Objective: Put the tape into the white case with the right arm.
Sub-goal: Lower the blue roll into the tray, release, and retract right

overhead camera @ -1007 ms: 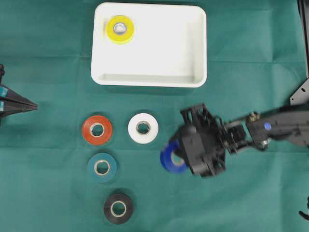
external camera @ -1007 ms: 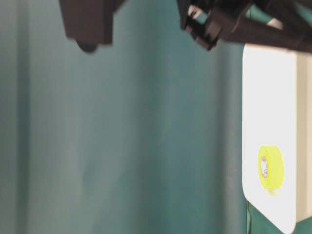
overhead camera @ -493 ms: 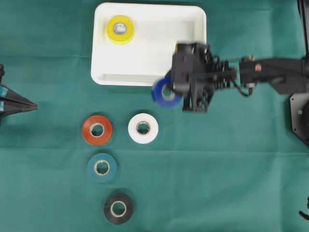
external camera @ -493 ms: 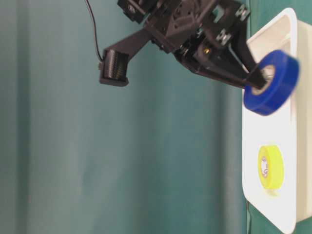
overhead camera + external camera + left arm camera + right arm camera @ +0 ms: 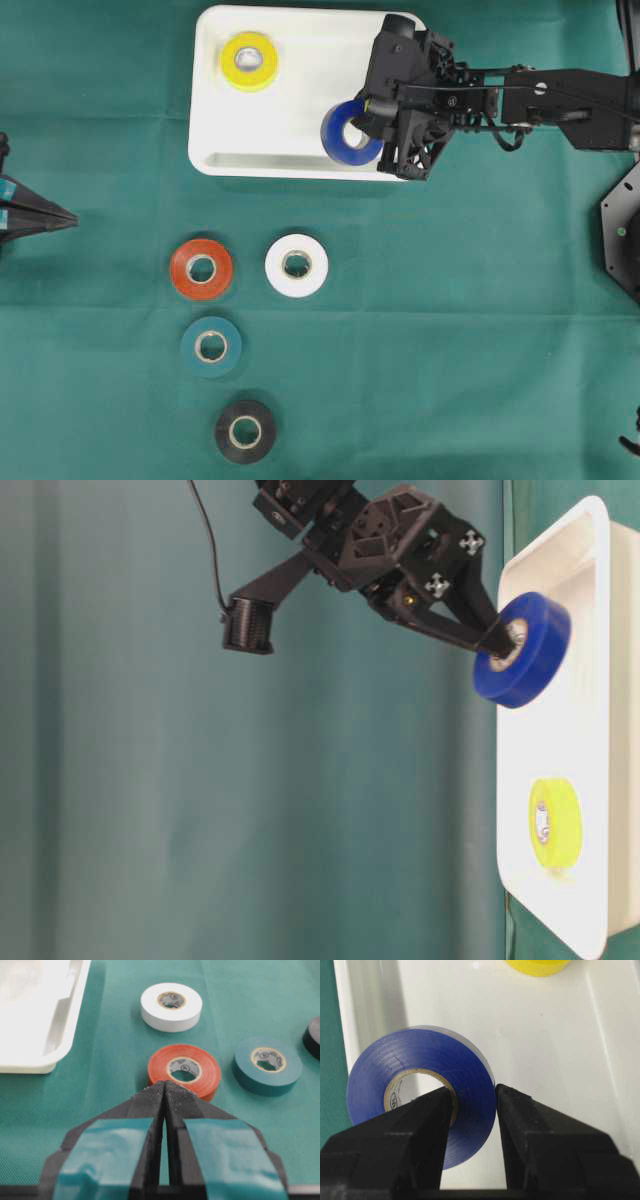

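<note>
A blue tape (image 5: pixel 348 135) roll hangs tilted over the front right part of the white case (image 5: pixel 300 110), clear of its floor (image 5: pixel 600 740). My right gripper (image 5: pixel 368 125) is shut on the roll's wall, one finger through the core and the other outside. From the right wrist, the blue tape (image 5: pixel 470 1105) sits between the black fingers (image 5: pixel 535 1130) above the white case (image 5: pixel 545 1035). At table level, the right gripper (image 5: pixel 500 640) holds the blue tape (image 5: pixel 530 650) at rim height. A yellow tape (image 5: pixel 249 60) lies in the case's far left corner.
My left gripper (image 5: pixel 72 218) rests shut at the left edge, pointing at the cloth; its tips (image 5: pixel 164 1085) face the orange roll (image 5: pixel 185 1067). Orange (image 5: pixel 201 268), white (image 5: pixel 296 265), teal (image 5: pixel 211 346) and black (image 5: pixel 245 431) rolls lie on the green cloth below the case.
The right arm has carried the blue tape from beside the white roll over the case's front rim. The left arm has not moved.
</note>
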